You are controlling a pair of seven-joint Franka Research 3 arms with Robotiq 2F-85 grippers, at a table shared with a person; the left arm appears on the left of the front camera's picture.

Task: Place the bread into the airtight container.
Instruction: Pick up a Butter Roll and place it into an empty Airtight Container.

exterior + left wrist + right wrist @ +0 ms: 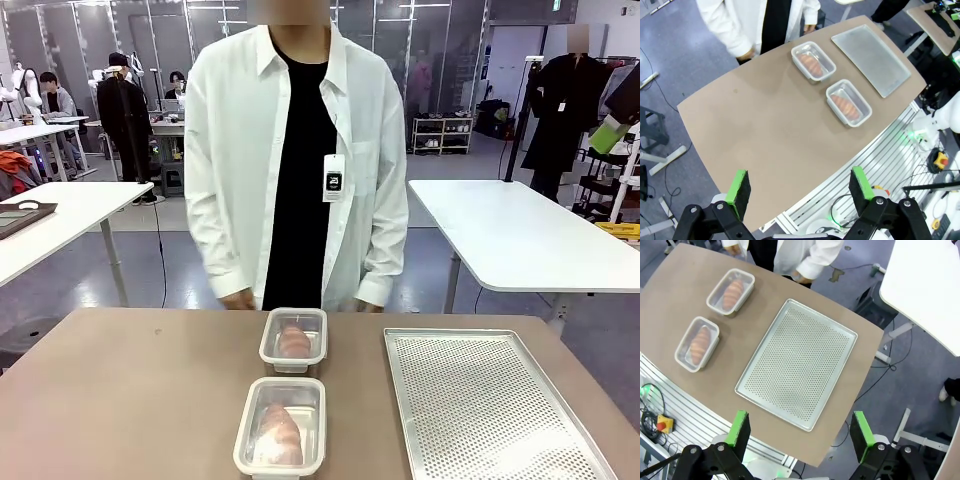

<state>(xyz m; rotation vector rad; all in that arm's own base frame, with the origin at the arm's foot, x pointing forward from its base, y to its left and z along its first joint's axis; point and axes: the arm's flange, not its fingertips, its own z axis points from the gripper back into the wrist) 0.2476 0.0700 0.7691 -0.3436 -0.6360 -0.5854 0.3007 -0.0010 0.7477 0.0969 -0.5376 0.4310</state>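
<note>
Two clear airtight containers sit on the brown table, each with a bread roll inside. The near container (281, 427) (848, 102) (697, 343) holds a reddish-brown bread (281, 434). The far container (294, 340) (813, 61) (730, 291) holds another bread (294, 341). My left gripper (800, 187) hovers high above the table's near left edge, open, nothing between its fingers. My right gripper (801, 428) hangs open high over the near right edge, also with nothing in it.
A perforated metal tray (488, 402) (797, 361) (871, 58) lies bare on the right of the table. A person in a white shirt (296, 150) stands at the far edge, hands resting near the rim. The left half of the table (120, 400) is bare.
</note>
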